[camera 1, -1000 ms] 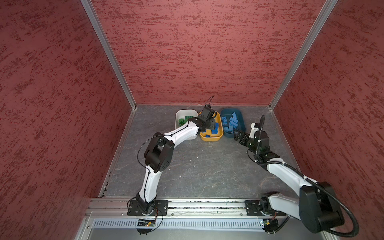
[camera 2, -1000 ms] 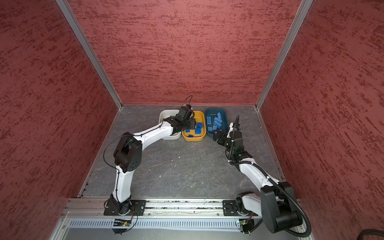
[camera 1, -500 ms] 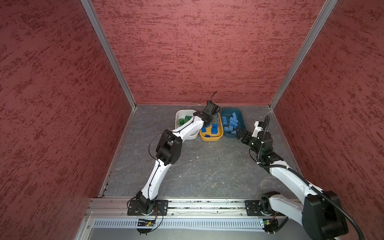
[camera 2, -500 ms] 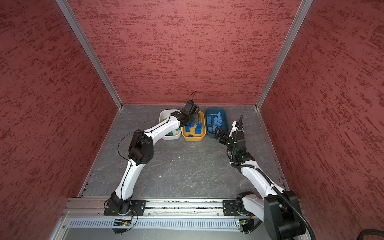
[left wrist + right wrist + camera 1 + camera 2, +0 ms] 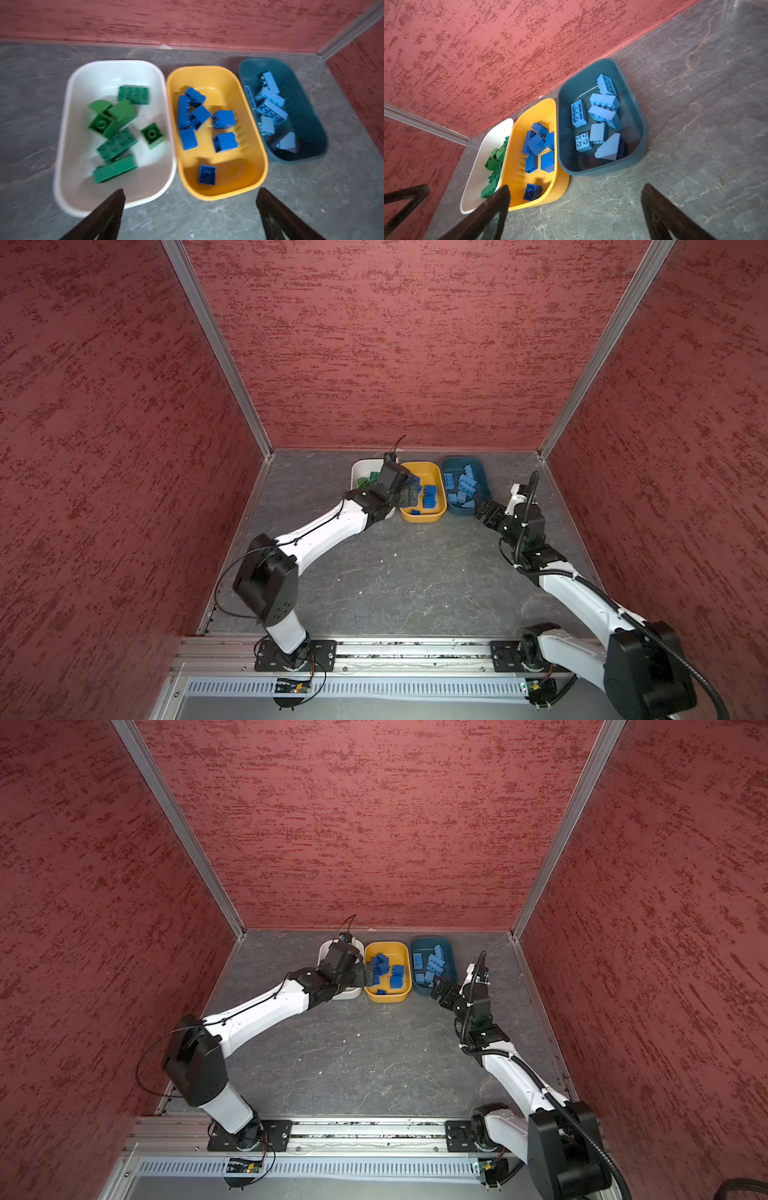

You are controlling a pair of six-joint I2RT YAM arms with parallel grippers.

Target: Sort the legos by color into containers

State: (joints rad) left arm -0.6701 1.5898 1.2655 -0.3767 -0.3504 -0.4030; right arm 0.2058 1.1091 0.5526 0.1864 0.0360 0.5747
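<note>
**Q:** What could go wrong from here?

**Me:** Both my tools are spread wide and empty. My left tool (image 5: 190, 193) hangs over the near ends of the white tub (image 5: 104, 70) and the yellow tub (image 5: 218, 79). My right tool (image 5: 575, 188) sits just near of the teal tub (image 5: 307, 116). If either one pulls away low, I think a finger could catch a rim. The 3 tubs stand side by side, the yellow touching both neighbours, so 1 shove would likely shift the whole row or tip a tub and spill its bricks.

**Q:** Anything else?

**Me:** There is a dark shape (image 5: 623, 148) beside the light wedge (image 5: 609, 147) in the teal tub. I cannot tell whether it is shadow or a dark brick in the wrong place.

**Q:** The count?

**Me:** 3 tubs at the far end of the counter (image 5: 395, 572): white on the left, yellow in the middle, teal on the right. There are about 7 green legos (image 5: 116, 144) in the white tub, though they are heaped, so I may be 1 off. 7 dark blue legos (image 5: 224, 118) lie in the yellow tub and 7 light blue legos (image 5: 604, 115) in the teal. I see 0 loose bricks on the counter.
</note>
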